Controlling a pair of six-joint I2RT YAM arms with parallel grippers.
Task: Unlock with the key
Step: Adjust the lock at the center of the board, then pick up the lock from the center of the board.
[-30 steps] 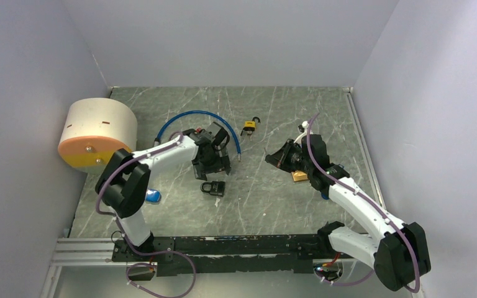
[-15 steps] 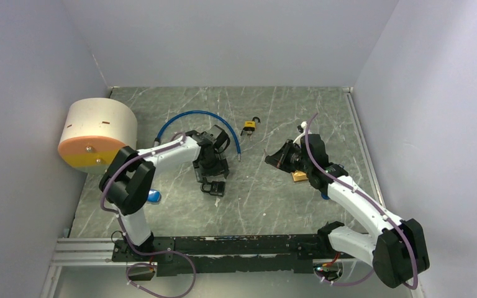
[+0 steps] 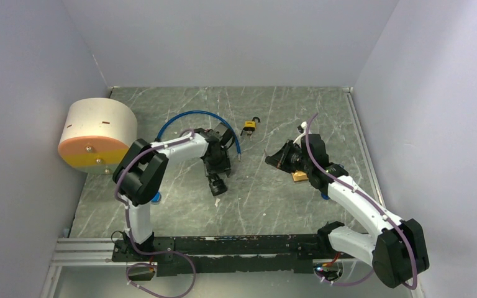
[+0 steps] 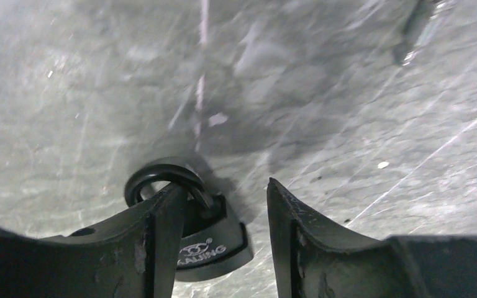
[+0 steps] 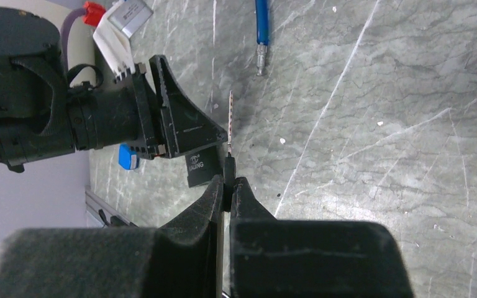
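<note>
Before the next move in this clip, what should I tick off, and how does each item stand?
1. Grip on the key: ok, right jaws shut on its head, blade sticking out.
2. Centring of the black padlock between the left jaws: not ok, it lies close to one finger.
3. Closure of the left jaws on the black padlock: not ok, they are open with a gap showing.
4. Keyhole facing the key: cannot tell, not visible.
5. Clearance from the blue cable: ok, it lies apart.
</note>
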